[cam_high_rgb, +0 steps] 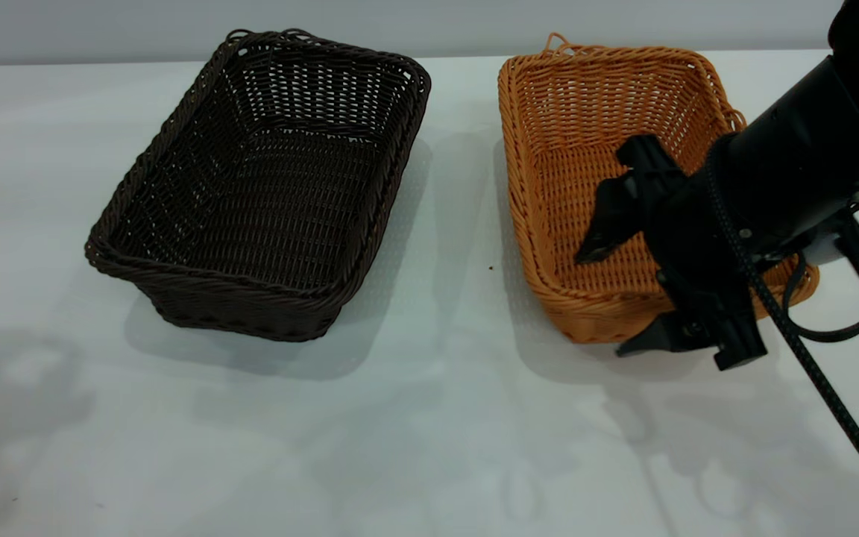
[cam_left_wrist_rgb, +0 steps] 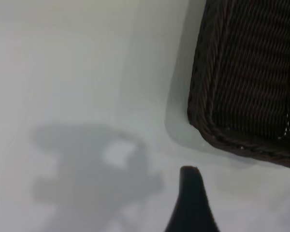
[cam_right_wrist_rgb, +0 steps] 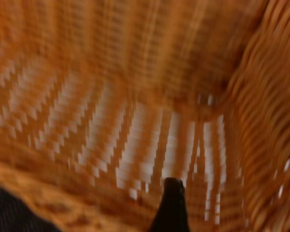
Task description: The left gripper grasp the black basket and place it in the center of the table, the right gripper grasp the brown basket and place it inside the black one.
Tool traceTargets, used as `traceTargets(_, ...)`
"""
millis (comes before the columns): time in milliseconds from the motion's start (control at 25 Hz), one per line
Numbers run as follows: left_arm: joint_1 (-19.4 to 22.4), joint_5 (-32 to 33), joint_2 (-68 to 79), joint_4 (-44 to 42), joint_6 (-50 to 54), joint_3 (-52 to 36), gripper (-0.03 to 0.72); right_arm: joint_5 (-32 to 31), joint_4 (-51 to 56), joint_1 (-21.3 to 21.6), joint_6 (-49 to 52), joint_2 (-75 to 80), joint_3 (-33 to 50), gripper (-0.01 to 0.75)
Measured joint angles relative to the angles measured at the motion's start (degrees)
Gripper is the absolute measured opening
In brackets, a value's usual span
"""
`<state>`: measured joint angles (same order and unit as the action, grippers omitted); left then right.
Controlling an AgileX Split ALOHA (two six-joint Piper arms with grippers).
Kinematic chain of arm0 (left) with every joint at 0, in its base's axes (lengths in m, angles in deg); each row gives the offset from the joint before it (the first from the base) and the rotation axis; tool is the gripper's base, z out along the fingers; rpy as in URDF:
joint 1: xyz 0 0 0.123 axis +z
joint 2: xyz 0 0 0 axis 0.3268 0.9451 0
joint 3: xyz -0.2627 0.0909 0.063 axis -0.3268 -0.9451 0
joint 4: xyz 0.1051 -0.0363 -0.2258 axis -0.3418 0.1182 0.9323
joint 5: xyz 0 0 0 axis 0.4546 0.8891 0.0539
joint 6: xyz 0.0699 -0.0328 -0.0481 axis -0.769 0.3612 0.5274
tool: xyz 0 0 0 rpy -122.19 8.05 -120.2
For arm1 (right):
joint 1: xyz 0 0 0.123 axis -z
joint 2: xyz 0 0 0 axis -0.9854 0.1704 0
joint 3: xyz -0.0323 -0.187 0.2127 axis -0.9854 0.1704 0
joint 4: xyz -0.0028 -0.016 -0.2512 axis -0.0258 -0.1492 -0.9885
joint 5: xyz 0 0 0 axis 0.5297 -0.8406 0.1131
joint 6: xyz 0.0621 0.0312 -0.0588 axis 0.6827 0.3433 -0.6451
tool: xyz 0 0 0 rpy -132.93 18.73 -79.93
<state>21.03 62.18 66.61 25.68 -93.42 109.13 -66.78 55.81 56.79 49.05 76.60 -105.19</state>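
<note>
The black basket (cam_high_rgb: 265,186) stands upright on the table (cam_high_rgb: 429,432), left of the middle. To its right stands the brown basket (cam_high_rgb: 593,142). My right gripper (cam_high_rgb: 614,298) is open at the brown basket's near left corner. One finger (cam_high_rgb: 599,239) is inside the basket and the other (cam_high_rgb: 642,343) is outside its near wall, so the jaws straddle that wall. The right wrist view shows one fingertip (cam_right_wrist_rgb: 173,193) against the brown basket's (cam_right_wrist_rgb: 135,96) inner weave. My left gripper (cam_left_wrist_rgb: 191,205) hovers over bare table beside a corner of the black basket (cam_left_wrist_rgb: 251,87) and does not appear in the exterior view.
A gap of bare table (cam_high_rgb: 467,186) separates the two baskets. The right arm's black cable (cam_high_rgb: 810,358) hangs down over the table's right side. The table's far edge (cam_high_rgb: 64,63) runs just behind both baskets.
</note>
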Motion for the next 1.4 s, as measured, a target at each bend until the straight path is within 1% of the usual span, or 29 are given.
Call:
traceTargets(200, 0.0, 1.4, 2.6, 0.1, -3.0, 4.3, 0.495, 7.1, 0.3, 0.0, 3.1, 0.1, 0.0, 0.576)
traceTargets(440, -0.4, 4.1, 13.3, 0.1, -5.3, 11.4, 0.495, 9.4, 0.3, 0.0, 6.3, 0.9, 0.0, 0.570)
traceTargets(600, -2.7, 3.9, 22.3, 0.1, -6.7, 16.6, 0.495, 9.6, 0.4, 0.0, 6.6, 1.4, 0.0, 0.555)
traceTargets(720, -4.7, 2.1, 29.1, 0.1, -7.1, 20.8, 0.495, 9.4, 0.4, 0.0, 6.7, 1.4, 0.0, 0.544)
traceTargets(1080, -9.5, 1.3, 46.7, 0.1, -7.2, 37.0, 0.495, 9.0, 0.4, 0.0, 6.7, 1.4, 0.0, 0.541)
traceTargets(1240, -10.2, 1.3, 51.9, 0.0, -7.3, 41.1, 0.495, 9.0, 0.4, 0.0, 6.8, 1.4, 0.0, 0.541)
traceTargets(1400, -10.2, 1.4, 54.1, -1.7, -7.3, 42.1, 0.495, 9.0, 0.5, 0.0, 6.9, 1.4, 0.0, 0.541)
